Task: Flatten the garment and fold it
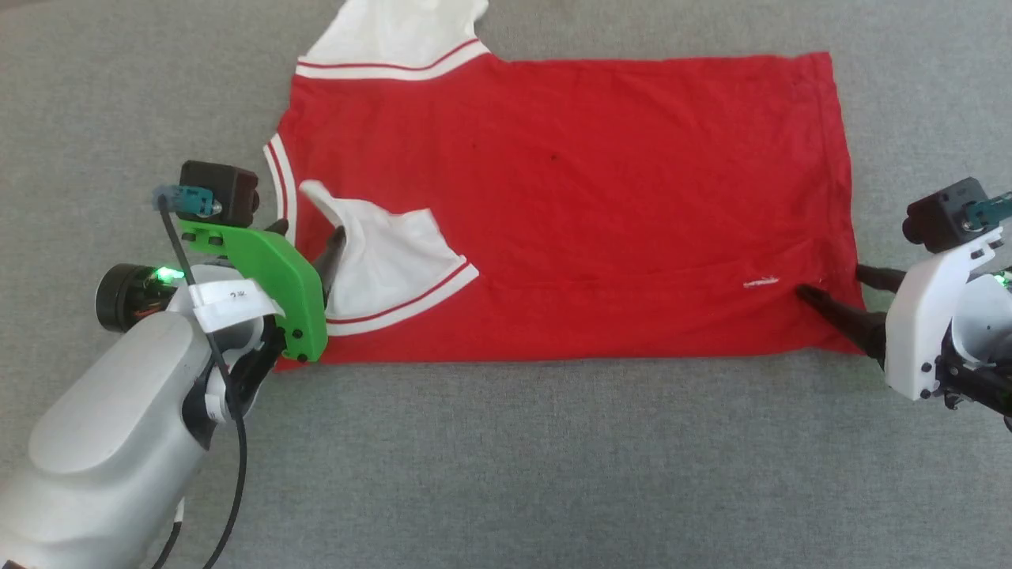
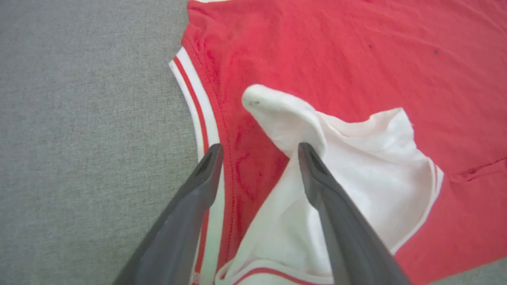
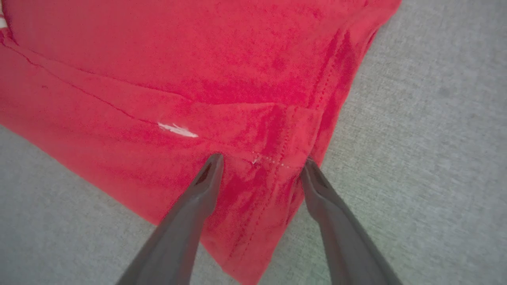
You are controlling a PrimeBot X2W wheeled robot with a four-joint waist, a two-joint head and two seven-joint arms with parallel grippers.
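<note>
The red garment (image 1: 553,197) lies spread on the grey surface, collar end to the left and hem to the right, with its near long edge folded over onto the body. One white sleeve (image 1: 387,253) lies rumpled on the red cloth; the other sleeve (image 1: 395,35) sticks out at the far edge. My left gripper (image 1: 308,241) is open, its fingers straddling the striped collar trim and the sleeve's edge (image 2: 260,148). At the near hem corner my right gripper (image 1: 832,280) is open too, fingers straddling the stitched hem (image 3: 262,158). In the wrist views the garment (image 2: 356,59) (image 3: 158,59) lies loose between the fingers.
Grey fabric surface (image 1: 506,458) extends all around the garment. A black cable (image 1: 237,442) hangs along my left forearm. A small white mark (image 1: 760,280) sits on the folded edge near the hem.
</note>
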